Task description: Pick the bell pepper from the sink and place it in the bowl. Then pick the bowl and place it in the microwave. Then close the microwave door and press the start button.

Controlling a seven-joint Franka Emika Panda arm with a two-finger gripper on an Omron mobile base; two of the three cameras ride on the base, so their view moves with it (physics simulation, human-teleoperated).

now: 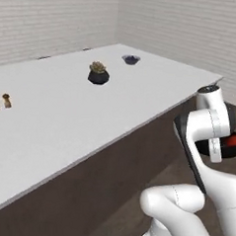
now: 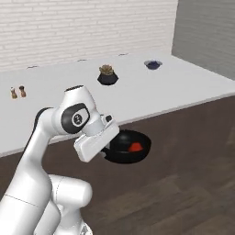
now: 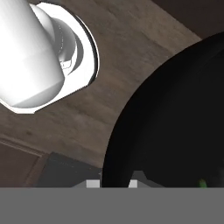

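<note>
The black bowl hangs in the air over the wooden floor, in front of the counter. My gripper is shut on its near rim. Inside the bowl lies the red bell pepper. From the left base view, the bowl and the bell pepper peek out behind my forearm. In the hand view the bowl spreads dark across the right side, its rim running down between the tips of my gripper. A speck of the green stem shows at the bottom right.
The long white counter runs along the left, with a dark front below it. On it stand a plant in a black pot, a small dark blue dish and two shakers. A grey wall closes the far right.
</note>
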